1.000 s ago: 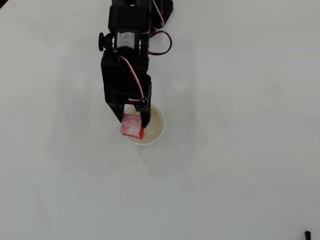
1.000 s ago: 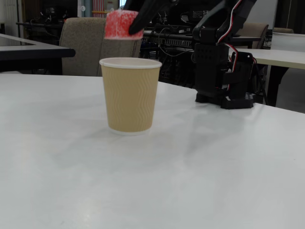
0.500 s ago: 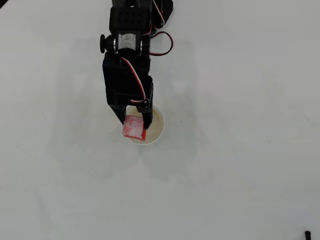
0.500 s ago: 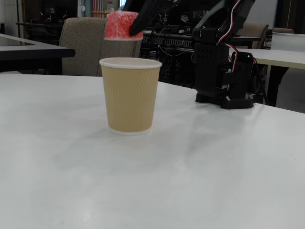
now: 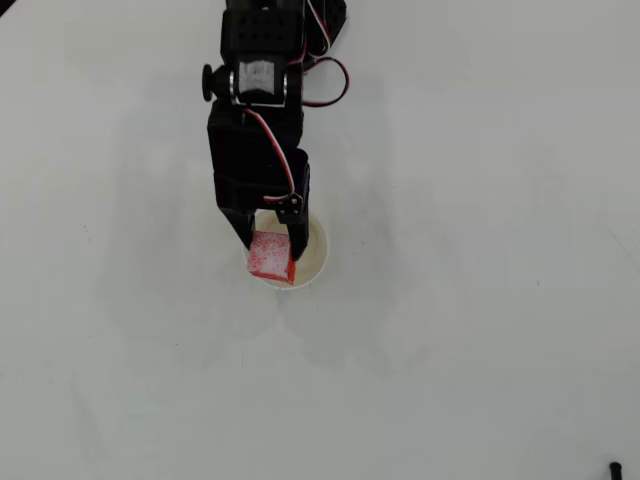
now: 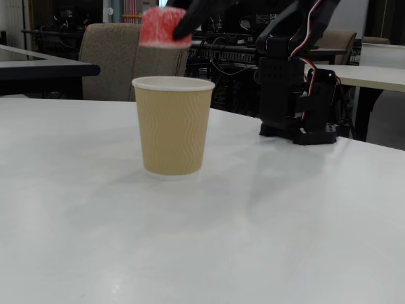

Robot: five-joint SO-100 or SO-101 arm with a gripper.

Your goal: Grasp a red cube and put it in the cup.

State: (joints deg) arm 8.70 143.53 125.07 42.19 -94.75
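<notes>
A small red cube (image 5: pixel 270 256) with whitish dusty faces hangs in the air, held between the black fingers of my gripper (image 5: pixel 270 252), which is shut on it. In the fixed view the red cube (image 6: pixel 164 28) floats well above the rim of the cup (image 6: pixel 173 126), a tan ribbed paper cup with a white rolled rim. From overhead the cup (image 5: pixel 312 252) shows its cream inside, and the cube covers the left part of its opening.
The arm's black base (image 6: pixel 297 101) stands behind and to the right of the cup in the fixed view. White tabletop (image 5: pixel 480 330) lies all around. Chairs and desks fill the background beyond the table.
The gripper has carried the cube a little to the right in the overhead view, further over the cup's opening, and slightly higher in the fixed view.
</notes>
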